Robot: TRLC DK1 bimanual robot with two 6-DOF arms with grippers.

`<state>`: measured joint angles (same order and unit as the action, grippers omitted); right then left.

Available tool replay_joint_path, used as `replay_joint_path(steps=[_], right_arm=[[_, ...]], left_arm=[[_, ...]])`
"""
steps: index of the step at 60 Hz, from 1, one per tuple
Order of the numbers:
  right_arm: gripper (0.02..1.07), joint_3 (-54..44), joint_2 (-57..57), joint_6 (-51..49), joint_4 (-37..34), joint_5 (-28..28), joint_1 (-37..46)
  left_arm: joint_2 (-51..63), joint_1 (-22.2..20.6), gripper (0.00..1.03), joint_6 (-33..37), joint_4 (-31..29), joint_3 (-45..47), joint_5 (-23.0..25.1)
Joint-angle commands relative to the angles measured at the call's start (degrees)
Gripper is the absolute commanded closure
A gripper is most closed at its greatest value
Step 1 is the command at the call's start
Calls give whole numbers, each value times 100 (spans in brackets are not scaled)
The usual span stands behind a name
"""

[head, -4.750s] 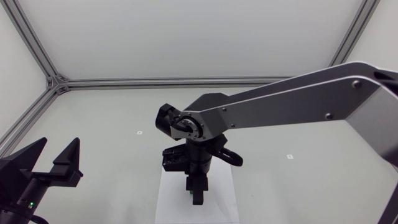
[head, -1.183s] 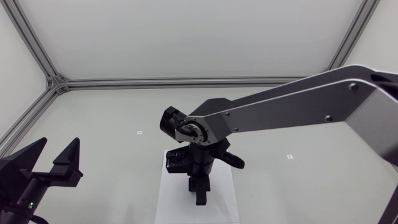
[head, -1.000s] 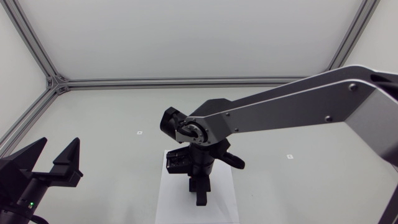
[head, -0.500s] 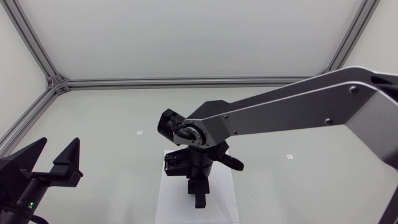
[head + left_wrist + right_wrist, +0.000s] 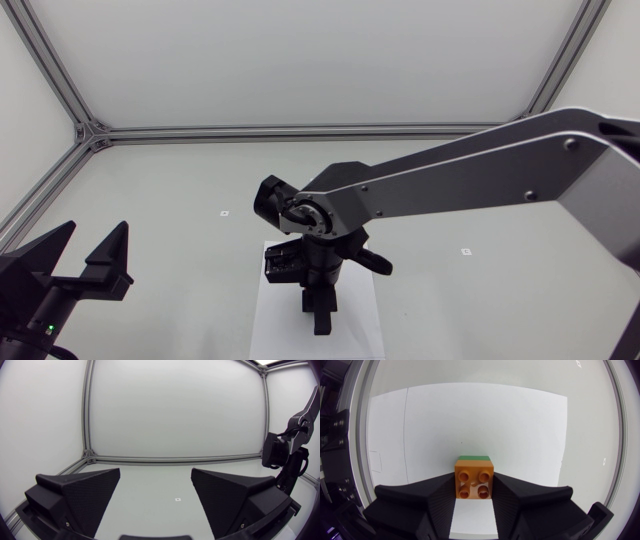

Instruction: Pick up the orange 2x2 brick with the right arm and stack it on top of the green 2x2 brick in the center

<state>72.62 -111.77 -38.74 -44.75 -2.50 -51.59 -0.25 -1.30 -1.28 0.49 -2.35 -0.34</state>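
In the right wrist view the orange 2x2 brick (image 5: 474,485) sits studs-up between my right gripper's (image 5: 474,491) black fingers, which press on two opposite sides of it. A strip of the green 2x2 brick (image 5: 473,457) shows just past the orange one, directly under it. In the head view my right gripper (image 5: 320,322) points down over the white sheet (image 5: 265,322) in the centre and hides both bricks. My left gripper (image 5: 88,250) stands open and empty at the table's left, apart from the sheet.
The white sheet (image 5: 470,420) lies flat under the bricks. Small white markers (image 5: 225,213) (image 5: 465,251) dot the grey table. An aluminium frame (image 5: 300,130) borders the table's far side.
The right wrist has stayed in place over the sheet. The left arm has not moved.
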Motion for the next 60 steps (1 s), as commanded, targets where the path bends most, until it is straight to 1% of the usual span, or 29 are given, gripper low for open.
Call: replay_joint_path(steps=[1,24,60], right_arm=[[74,-266,-47,121,-25,66,35],[74,-354,41,121,-7,74,70],[74,-116,-73,148,72,22,70]], left_arm=[[-45,16,4,75,-84,235,25],[-45,16,4,75,-84,235,25],[-45,16,4,75,-84,235,25]])
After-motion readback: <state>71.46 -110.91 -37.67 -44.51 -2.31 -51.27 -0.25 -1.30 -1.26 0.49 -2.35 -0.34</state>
